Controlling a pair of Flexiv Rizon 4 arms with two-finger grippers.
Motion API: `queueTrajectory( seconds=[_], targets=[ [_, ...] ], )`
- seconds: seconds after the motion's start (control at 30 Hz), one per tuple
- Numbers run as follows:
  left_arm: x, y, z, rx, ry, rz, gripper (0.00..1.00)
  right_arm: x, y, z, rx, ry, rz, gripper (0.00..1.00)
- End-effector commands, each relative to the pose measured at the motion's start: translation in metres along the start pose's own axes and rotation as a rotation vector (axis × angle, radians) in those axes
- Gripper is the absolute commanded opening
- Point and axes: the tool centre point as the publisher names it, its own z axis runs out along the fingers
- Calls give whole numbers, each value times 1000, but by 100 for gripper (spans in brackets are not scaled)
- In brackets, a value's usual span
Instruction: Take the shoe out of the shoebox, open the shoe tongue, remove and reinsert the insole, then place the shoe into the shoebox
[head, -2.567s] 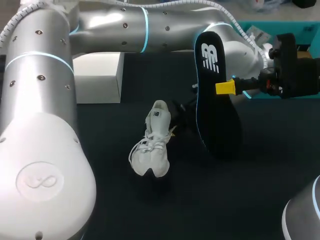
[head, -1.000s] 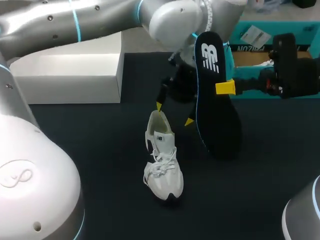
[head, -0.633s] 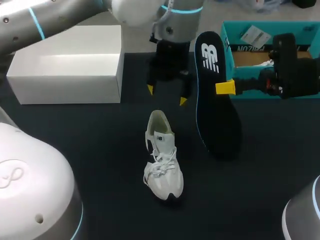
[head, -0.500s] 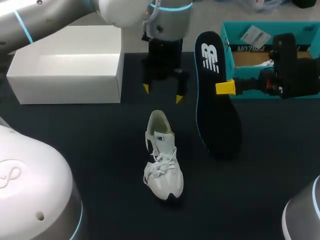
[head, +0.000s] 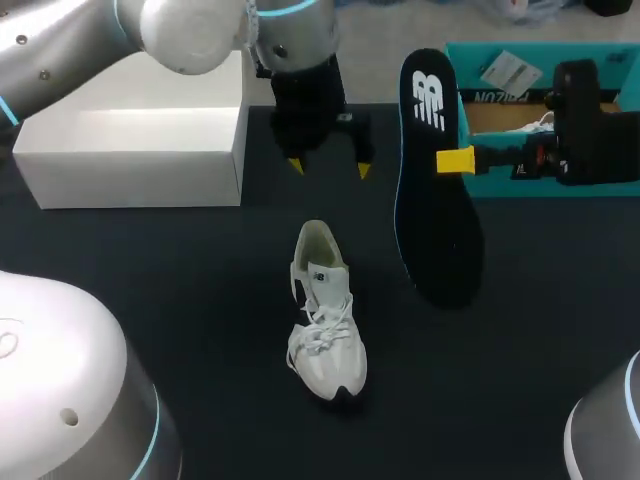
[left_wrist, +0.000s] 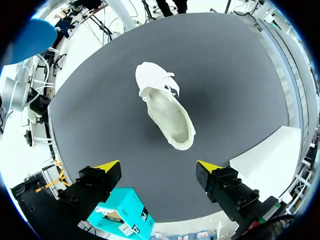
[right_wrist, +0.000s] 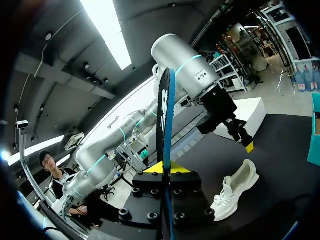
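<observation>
Shoe (head: 323, 318) stands upright on its sole on the dark table (head: 200, 300), white and laced, its opening facing up. It touches neither gripper.

A white box (head: 130, 150) sits on the table just beside the left gripper (head: 329, 168), on its outer side. The teal shoebox (head: 475, 55) is open and lies just behind the right gripper (head: 452, 160); something white shows inside it, too hidden to tell what.

The insole (head: 435, 220), dark with a blue edge, is clamped in the right gripper, one yellow tip on its face and the other finger behind it. From the right wrist it is seen edge-on, rising straight up from between the fingers. Its lower end hangs clear of the table. The shoe lies apart from it, on the side toward the left arm.

The left gripper hangs over the table with its fingers spread wide and nothing between them. The shoe lies ahead of those fingers, well apart, heel toward them and toe pointing away.
</observation>
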Motion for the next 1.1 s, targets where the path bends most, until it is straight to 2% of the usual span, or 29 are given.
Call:
queueTrajectory(
  seconds=[0.03,0.13,0.27,0.33,0.57,0.73,0.8,0.87,0.9,0.93,0.97,1.0,1.1],
  targets=[
    [6,2,-32,-247,-449,-278,100,-30,15,14,-111,-31,159,0],
    [-2,7,-51,-294,-560,-314,100,-51,38,11,-169,-43,220,0],
    [-14,11,-66,-349,-655,-331,100,-78,61,5,-212,-95,281,0],
    [-22,14,-75,-372,-740,-324,100,-88,70,1,-245,-102,318,0],
    [-33,26,-94,-395,-976,-340,100,-100,92,-13,-274,-124,363,0],
    [-31,30,-103,-340,-1118,-324,100,-101,95,-27,-281,-136,369,0],
    [-29,31,-105,-280,-1166,-289,100,-103,94,-33,-283,-134,380,0],
    [-28,31,-105,-185,-1179,-236,100,-102,92,-37,-267,-126,385,0],
    [-28,31,-105,-184,-1178,-230,100,-103,92,-38,-257,-117,386,0],
    [-29,32,-106,-91,-1176,-179,100,-103,91,-39,-245,-97,391,0],
    [-28,32,-107,-89,-1185,-168,100,-100,91,-39,-223,-81,395,0],
    [-27,32,-107,-54,-1178,-149,100,-99,90,-39,-197,-65,399,0],
    [-28,32,-111,-47,-1176,-114,100,-99,90,-39,-158,-45,408,0]
  ],
)
